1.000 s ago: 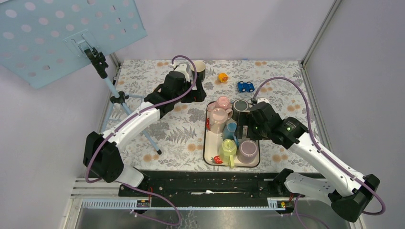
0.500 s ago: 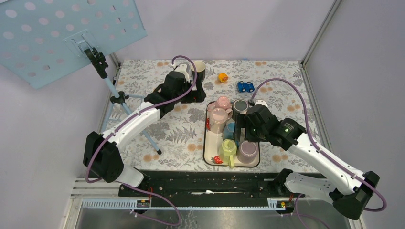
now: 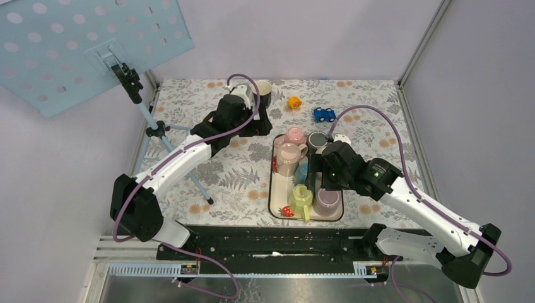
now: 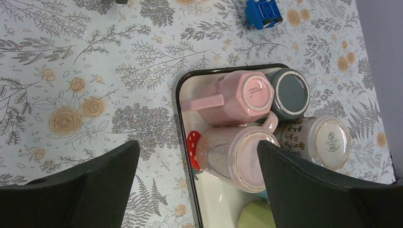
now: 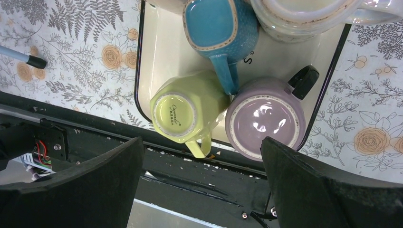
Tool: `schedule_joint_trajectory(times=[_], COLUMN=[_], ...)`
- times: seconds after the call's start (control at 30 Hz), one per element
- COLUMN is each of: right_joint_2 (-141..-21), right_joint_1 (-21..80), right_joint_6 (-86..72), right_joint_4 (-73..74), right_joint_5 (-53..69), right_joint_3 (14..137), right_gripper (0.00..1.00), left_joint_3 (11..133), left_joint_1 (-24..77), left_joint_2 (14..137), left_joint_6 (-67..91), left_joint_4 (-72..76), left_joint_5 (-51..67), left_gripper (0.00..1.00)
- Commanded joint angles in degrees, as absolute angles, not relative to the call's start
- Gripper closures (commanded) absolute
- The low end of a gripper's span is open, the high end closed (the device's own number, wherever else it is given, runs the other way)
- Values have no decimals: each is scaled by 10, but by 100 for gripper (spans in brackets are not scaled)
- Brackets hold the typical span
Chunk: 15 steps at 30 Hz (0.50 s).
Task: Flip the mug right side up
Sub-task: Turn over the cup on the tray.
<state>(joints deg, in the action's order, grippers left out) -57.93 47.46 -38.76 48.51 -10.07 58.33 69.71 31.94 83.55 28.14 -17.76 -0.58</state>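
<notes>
On the tray (image 5: 161, 52), at its near end, the green mug (image 5: 178, 111) and the purple mug (image 5: 263, 121) sit base-up, touching. I judge neither is turned yet, so grasp, flip and set-down all remain. Which one I'm meant to take, I cannot tell. My right gripper (image 5: 200, 145) hovers above them, fingers spread wide and empty. My left gripper (image 4: 196, 147) is likewise wide and empty, near the tray's far end.

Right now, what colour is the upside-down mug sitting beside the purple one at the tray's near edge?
The mug is yellow-green; the right wrist view shows it best.
</notes>
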Motion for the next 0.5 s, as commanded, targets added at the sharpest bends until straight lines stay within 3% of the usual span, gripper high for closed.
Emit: schedule_joint_trajectory(times=[0.0, 0.47], right_joint_2=[-586, -598], right_joint_1=[490, 519], right_joint_6=[-404, -421], right_joint_4=[498, 502], right_joint_5=[-126, -138], right_joint_3=[611, 616], right_gripper=[0, 0], left_joint_3=[713, 723], left_joint_1=[318, 319], left_joint_2=[822, 815], left_joint_6=[282, 280], left_joint_4=[-179, -192], left_joint_5=[-3, -3], left_gripper=[1, 1])
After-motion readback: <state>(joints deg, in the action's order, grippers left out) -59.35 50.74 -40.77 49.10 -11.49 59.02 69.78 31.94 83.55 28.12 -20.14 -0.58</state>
